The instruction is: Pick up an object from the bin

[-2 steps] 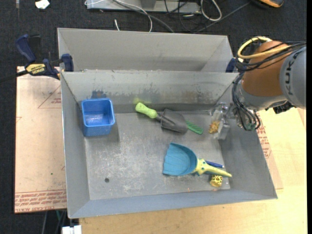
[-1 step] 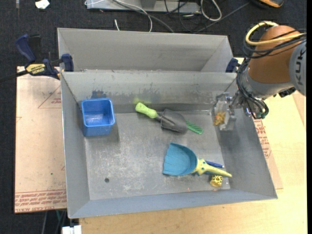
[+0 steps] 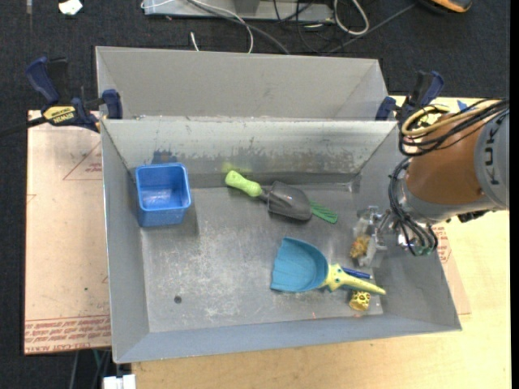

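Observation:
My gripper (image 3: 366, 235) hangs low over the bin's right side, close to the right wall. Just below it and to the left lies a blue scoop with a yellow handle (image 3: 302, 269), the handle pointing toward the gripper. A small yellow-gold piece (image 3: 360, 301) rests just below the handle, near its end. Up and to the left lies a grey scoop with a light green handle (image 3: 276, 197), with a thin green strip (image 3: 324, 214) beside it. A small yellow-brown object shows at the gripper's fingers.
A blue square cup (image 3: 163, 194) stands upright near the bin's back left corner. The arm with its orange cover and cables comes in over the right rim.

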